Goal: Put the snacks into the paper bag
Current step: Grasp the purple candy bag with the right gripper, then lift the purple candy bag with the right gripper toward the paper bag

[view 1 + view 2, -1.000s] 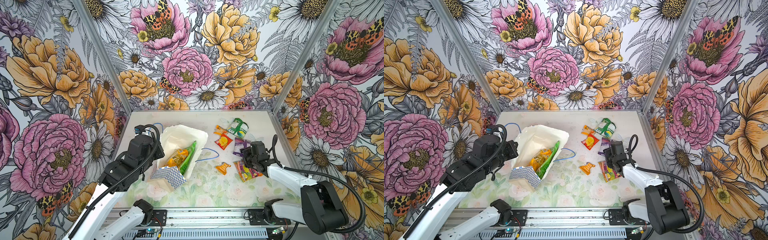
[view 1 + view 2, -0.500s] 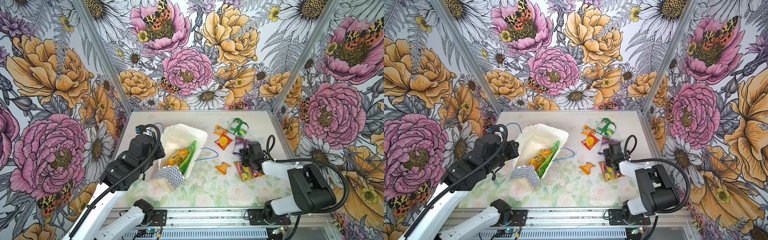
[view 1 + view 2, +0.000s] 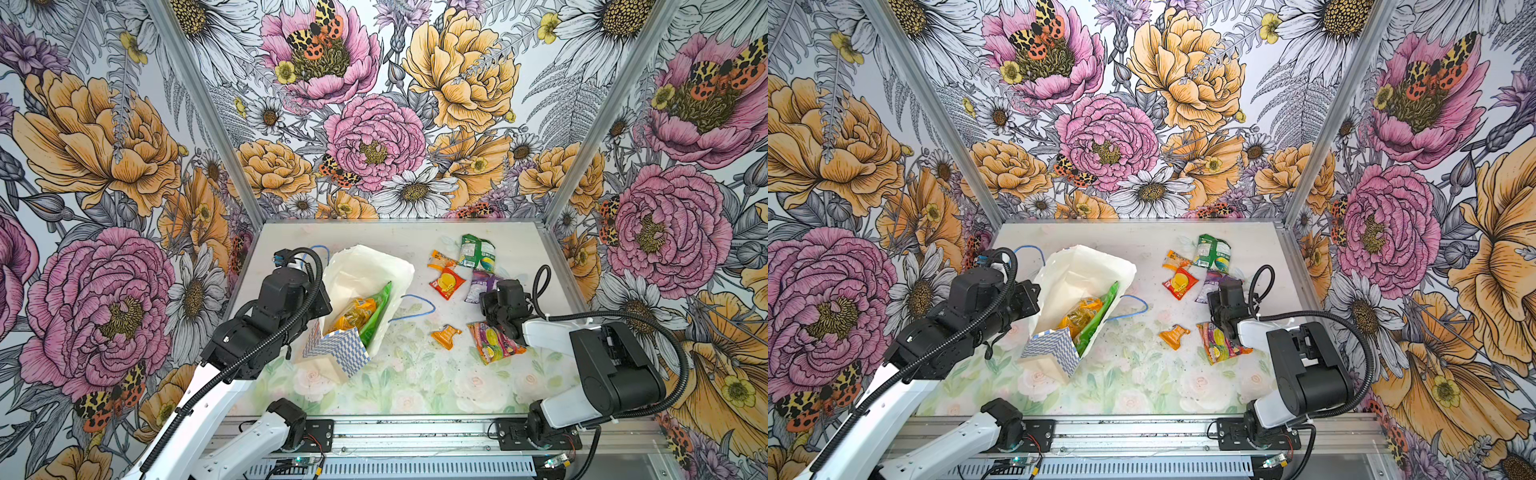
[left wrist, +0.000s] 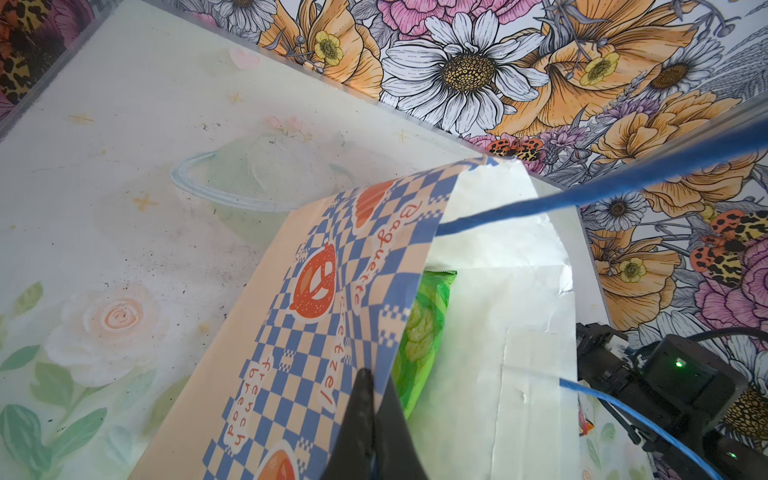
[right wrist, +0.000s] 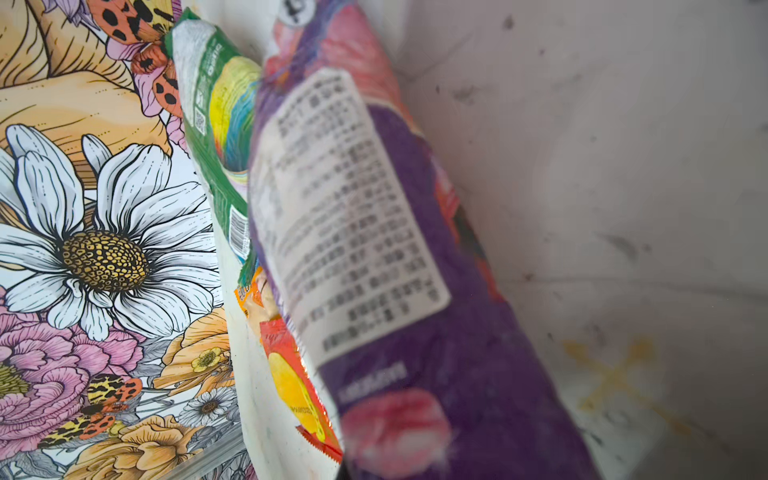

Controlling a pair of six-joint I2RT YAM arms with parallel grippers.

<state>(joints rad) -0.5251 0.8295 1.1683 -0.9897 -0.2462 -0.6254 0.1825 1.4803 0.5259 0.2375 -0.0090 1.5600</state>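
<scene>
**Clerk:** Entry one, left claw [image 4: 374, 411]?

**Checker:** Pressed together on the checkered wall of the paper bag [image 4: 316, 332], at its mouth edge. In both top views the arm's black wrist [image 3: 291, 295] covers the tips.

**Clerk:** Bag contents?

**Checker:** Orange-yellow packet [image 3: 355, 313] and long green packet [image 3: 376, 309], just past the left claw. Their lower ends are hidden by the bag's checkered wall. In the left wrist view only the green one [image 4: 424, 332] shows, half behind the wall. One blue cord handle [image 3: 415, 307] lies on the surface [image 3: 415, 374], on the bag's side towards the right claw.

**Clerk:** Loose stock?

**Checker:** Twisted orange sachet [image 3: 445, 334], between the bag and the right claw. Red-pink fruit packet [image 3: 494, 343], just beside that claw, one edge under the arm. Red sachet [image 3: 446, 283], flat orange sachet [image 3: 440, 259] and far green packet [image 3: 476, 251], beyond it towards the back wall.

**Clerk:** Right claw [image 3: 487, 301]?

**Checker:** Pressed together, with the tips hidden in every view. The purple packet [image 5: 374, 249] fills the right wrist view, blurred, its label unreadable. It rises from the frame edge where the tips sit, so it appears pinched by its end. In a top view it [image 3: 478, 284] is half covered by the claw.
</scene>
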